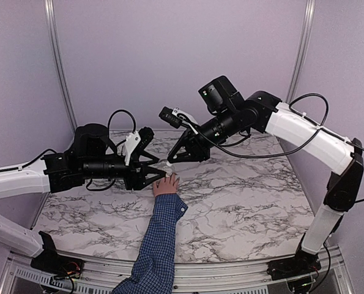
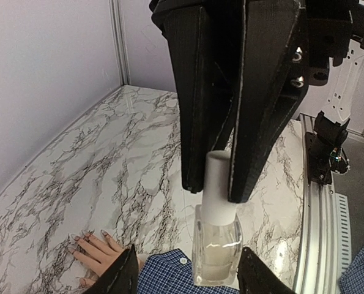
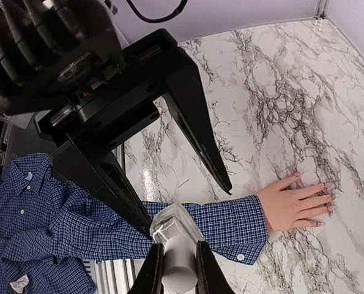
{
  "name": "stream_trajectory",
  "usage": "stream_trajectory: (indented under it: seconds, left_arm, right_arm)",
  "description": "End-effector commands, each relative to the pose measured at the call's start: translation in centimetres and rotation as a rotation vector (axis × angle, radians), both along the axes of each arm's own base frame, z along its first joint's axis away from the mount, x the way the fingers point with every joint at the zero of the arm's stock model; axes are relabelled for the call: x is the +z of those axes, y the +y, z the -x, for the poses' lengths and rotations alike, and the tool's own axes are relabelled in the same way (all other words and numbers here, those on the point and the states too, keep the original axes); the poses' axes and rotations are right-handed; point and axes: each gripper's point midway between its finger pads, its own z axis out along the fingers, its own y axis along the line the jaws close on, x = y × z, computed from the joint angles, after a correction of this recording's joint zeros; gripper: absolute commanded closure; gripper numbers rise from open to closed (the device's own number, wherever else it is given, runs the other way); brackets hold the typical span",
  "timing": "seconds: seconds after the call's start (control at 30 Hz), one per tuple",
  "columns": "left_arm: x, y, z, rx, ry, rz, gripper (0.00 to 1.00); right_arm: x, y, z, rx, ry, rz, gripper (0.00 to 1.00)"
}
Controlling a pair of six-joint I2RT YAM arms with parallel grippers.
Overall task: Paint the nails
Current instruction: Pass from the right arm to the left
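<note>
Uncapping step: hand (image 1: 166, 184) flat on marble table (image 1: 243, 202), centre frame, nothing painted yet.
Right gripper (image 3: 175, 254) clamps the white cap (image 3: 178, 275); left gripper (image 2: 188, 257) straddles the bottle (image 2: 215, 251), unclosed. Next, pinch the glass and unscrew. Nails (image 2: 78, 237) lie near the centre.

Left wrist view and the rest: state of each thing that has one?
Clear square glass polish bottle: capped, raised off the table.
White cylindrical cap: on the bottle, clamped.
Left gripper: open, fingers either side of the bottle.
Right gripper: shut on the cap.
Small light-skinned hand: flat on white marble table, fingers spread.
Nails: too small to tell whether painted.
</note>
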Motion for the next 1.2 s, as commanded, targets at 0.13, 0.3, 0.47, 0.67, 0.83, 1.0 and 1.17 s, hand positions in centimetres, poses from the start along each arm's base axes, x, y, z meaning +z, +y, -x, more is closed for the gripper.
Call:
stream_trajectory:
  seconds: [0.13, 0.3, 0.47, 0.67, 0.83, 1.0, 1.17]
  left_arm:
    - [2.1, -1.5, 0.1, 0.006, -0.086, 0.050, 0.54]
    - [1.9, -2.7, 0.7, -0.010, -0.078, 0.051, 0.56]
    - [1.7, -3.2, 0.9, -0.017, -0.074, 0.053, 0.64]
    - [2.1, -3.5, 0.8, -0.014, -0.089, 0.063, 0.69]
    - [2.0, -3.8, 0.5, -0.011, -0.093, 0.060, 0.76]
    - [2.5, -3.8, 0.2, 0.008, -0.095, 0.082, 0.96]
    - [4.6, -2.7, -1.1, 0.113, -0.118, 0.178, 1.00]
  right_arm:
    - [1.5, -0.2, -0.4, -0.052, -0.014, 0.004, 1.00]
    - [1.6, -0.2, -0.3, -0.049, -0.018, 0.003, 1.00]
    - [2.0, -0.1, -0.1, -0.033, -0.019, -0.016, 1.00]
    - [2.0, 0.1, 0.5, 0.006, -0.017, -0.025, 1.00]
    - [1.9, 0.3, 0.5, 0.021, -0.009, -0.023, 1.00]
    - [2.5, 0.3, 0.2, 0.001, -0.023, -0.043, 0.99]
    - [3.8, 0.4, -2.0, -0.120, -0.004, -0.107, 0.64]
